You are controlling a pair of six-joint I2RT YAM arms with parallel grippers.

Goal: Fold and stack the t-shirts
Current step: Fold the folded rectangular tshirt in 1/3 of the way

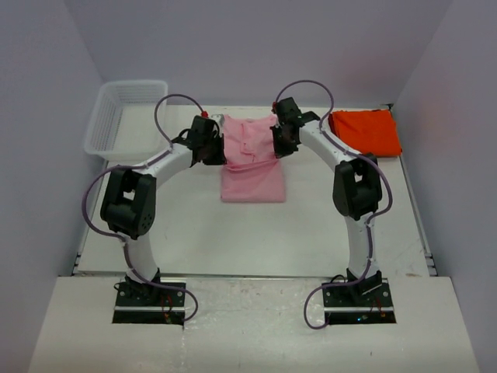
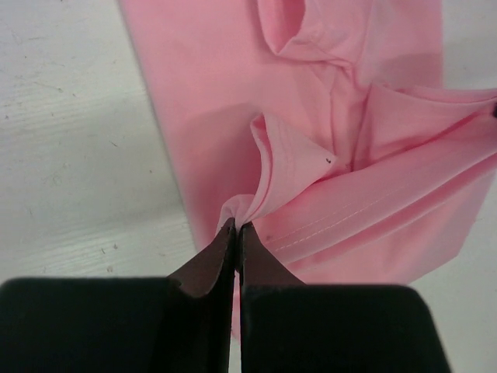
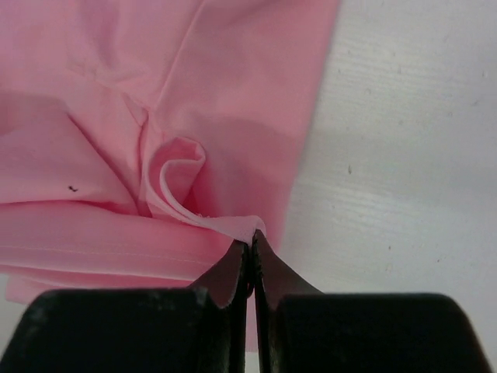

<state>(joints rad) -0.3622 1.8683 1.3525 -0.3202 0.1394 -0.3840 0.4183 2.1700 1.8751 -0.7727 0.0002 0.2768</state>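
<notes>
The light pink t-shirt (image 1: 252, 163) lies in the middle of the table, partly folded, with its middle lifted. My left gripper (image 1: 214, 149) is shut on the shirt's left edge; in the left wrist view the pink cloth (image 2: 326, 155) bunches at the gripper's (image 2: 237, 227) closed tips. My right gripper (image 1: 278, 144) is shut on the shirt's right edge; in the right wrist view the cloth (image 3: 155, 93) curls into the gripper's (image 3: 252, 237) closed tips. The bright orange-red t-shirt (image 1: 365, 130) lies folded at the far right, apart from both grippers.
A white mesh basket (image 1: 124, 116) stands at the far left corner. The table (image 1: 194, 225) is white, with walls close on the left, back and right.
</notes>
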